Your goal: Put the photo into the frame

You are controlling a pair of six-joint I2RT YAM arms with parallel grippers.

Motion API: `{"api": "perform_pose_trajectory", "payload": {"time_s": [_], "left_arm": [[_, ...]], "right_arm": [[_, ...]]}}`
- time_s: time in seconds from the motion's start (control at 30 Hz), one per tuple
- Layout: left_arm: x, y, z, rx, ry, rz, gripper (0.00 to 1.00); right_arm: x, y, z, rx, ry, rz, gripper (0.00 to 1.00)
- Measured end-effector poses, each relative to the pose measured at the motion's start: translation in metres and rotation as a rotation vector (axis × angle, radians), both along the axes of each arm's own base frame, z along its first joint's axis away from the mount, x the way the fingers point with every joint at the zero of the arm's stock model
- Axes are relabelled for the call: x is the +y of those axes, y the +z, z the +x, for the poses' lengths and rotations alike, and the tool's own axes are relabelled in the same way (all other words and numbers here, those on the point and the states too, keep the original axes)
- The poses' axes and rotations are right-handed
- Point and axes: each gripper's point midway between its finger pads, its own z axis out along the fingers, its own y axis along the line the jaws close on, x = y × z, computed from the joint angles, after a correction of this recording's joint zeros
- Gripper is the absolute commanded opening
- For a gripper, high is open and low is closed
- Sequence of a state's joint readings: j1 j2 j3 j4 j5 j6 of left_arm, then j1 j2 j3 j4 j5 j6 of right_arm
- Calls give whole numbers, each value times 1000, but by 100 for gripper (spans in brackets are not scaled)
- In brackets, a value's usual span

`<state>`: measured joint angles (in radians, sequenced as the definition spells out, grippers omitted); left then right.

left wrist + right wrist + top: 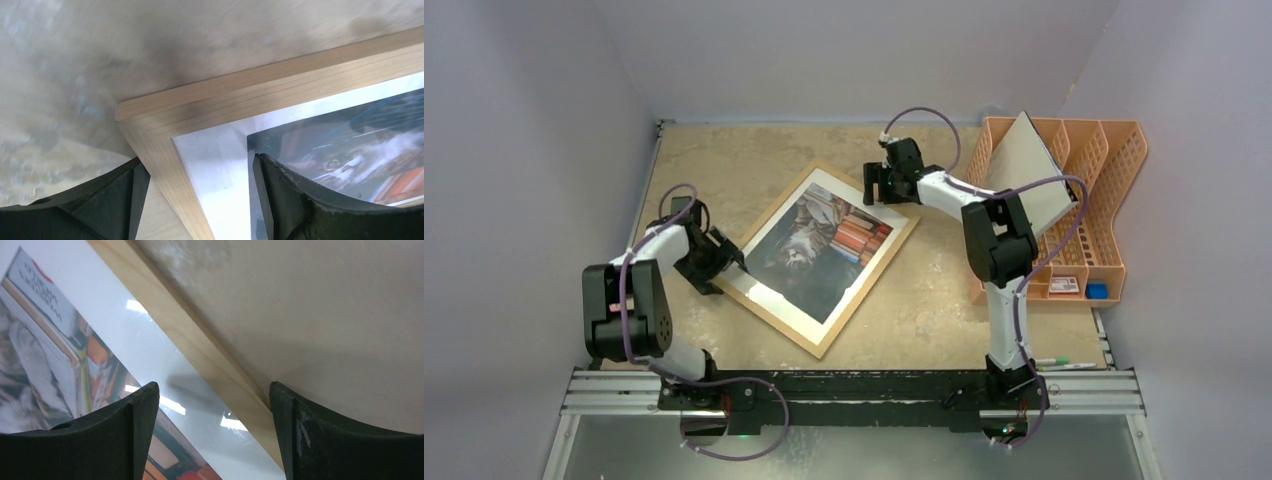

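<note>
The light-wood frame [872, 283] lies flat and turned diagonally on the table, glass side up. The photo [824, 250] of a cat among books sits inside it, bordered by a white mat. My left gripper [736, 262] is open at the frame's left corner. In the left wrist view the gripper [200, 164] straddles the wood edge [280, 85], one finger outside it and the other over the mat by the photo [360, 145]. My right gripper [871, 188] is open at the upper right side. In the right wrist view the gripper [214, 387] spans the frame's rail [200, 347] beside the photo [45, 340].
An orange file rack [1114, 200] stands at the right, with a grey-white board [1029, 165] leaning in it. A small red-and-white box [1064, 285] and a blue item [1097, 291] sit in its near end. Pens [1064, 364] lie by the right arm's base. Walls enclose the table.
</note>
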<state>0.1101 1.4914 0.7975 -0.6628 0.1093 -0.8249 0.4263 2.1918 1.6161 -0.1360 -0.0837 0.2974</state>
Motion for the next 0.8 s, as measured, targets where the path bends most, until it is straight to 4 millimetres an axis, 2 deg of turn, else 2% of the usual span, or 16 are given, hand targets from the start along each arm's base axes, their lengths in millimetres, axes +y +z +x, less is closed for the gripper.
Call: {"api": "perform_pose_trajectory", "payload": {"time_s": [0.2, 0.4, 0.5, 0.6, 0.8], "left_arm": [[2, 6, 58, -110, -106, -40, 73], [9, 14, 125, -286, -219, -15, 73], [13, 17, 159, -372, -273, 4, 73], [18, 20, 198, -462, -307, 18, 73], [21, 27, 270, -684, -340, 5, 72]], "right_arm": [[-40, -5, -34, 24, -64, -70, 79], [-55, -7, -74, 40, -89, -40, 77], [-52, -6, -98, 57, -78, -11, 77], [-40, -6, -120, 73, -49, 3, 77], [-1, -3, -176, 158, 62, 63, 78]]}}
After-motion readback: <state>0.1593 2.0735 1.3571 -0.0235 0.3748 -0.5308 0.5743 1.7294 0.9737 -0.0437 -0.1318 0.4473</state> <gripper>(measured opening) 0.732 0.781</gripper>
